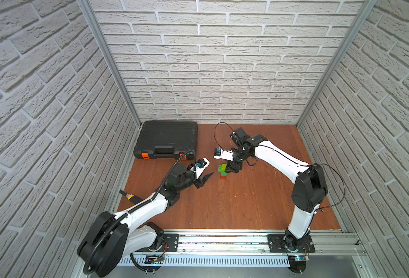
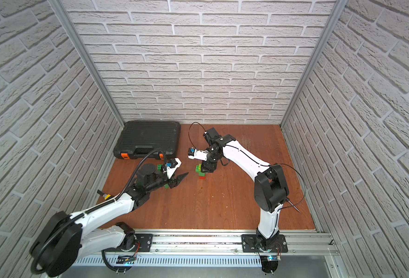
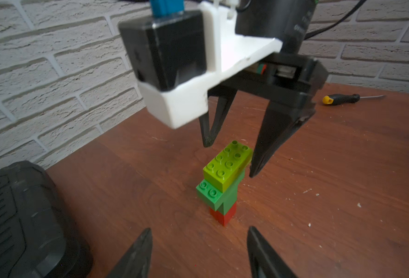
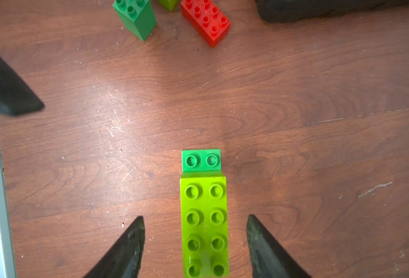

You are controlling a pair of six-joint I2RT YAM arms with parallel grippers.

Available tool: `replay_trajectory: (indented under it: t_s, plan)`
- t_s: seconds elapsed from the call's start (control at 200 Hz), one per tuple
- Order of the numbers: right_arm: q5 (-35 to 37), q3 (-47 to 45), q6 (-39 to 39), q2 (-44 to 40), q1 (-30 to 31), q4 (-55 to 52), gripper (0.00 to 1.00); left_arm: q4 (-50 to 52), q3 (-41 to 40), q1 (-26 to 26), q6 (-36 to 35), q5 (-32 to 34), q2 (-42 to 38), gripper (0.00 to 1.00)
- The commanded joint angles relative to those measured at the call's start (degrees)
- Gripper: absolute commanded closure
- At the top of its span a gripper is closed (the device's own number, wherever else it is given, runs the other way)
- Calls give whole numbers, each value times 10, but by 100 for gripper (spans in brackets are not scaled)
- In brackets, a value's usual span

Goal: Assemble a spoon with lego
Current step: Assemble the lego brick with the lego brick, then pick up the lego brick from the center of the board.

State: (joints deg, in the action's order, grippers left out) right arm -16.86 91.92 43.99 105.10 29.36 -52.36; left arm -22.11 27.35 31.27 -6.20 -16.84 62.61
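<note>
Wooden table (image 1: 222,204): spoon (image 3: 227,166) upright; left jaws, right jaws parted, holding nothing.

Your half-built spoon (image 3: 222,183) stands upright on the table (image 3: 330,168): red foot, green stem, lime oblong on top (offset, two green studs bare). A loose red brick (image 4: 205,21) and green brick (image 4: 136,19) sit apart from it.

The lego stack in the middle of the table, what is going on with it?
The robot is building a spoon from lego. The half-built spoon stands upright on the table: red at the bottom, dark green above, a lime brick on top. The right gripper hangs over it, open, its jaws on either side of the lime brick without gripping it. The left gripper is open and empty. A loose green brick and a loose red brick lie further off.
</note>
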Motion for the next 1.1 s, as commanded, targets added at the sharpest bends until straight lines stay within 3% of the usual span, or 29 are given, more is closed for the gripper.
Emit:
replay_trajectory:
  t_s: [0.0,0.135,0.34,0.565,1.095]
  plan:
    - [-20,-14,-16,-45,-7,29,33,195,61,-42,4,23,-27,38]
    - [-14,-31,-19,-72,-17,44,33,340,147,-99,16,18,10,36]
    - [-6,-61,-29,-108,-41,56,33,490,267,-130,-39,21,176,33]
    - [1,-62,-32,-119,-53,45,33,448,288,-132,-63,74,259,30]
    - [5,-44,-26,-111,-63,23,33,460,355,-137,-88,81,381,30]
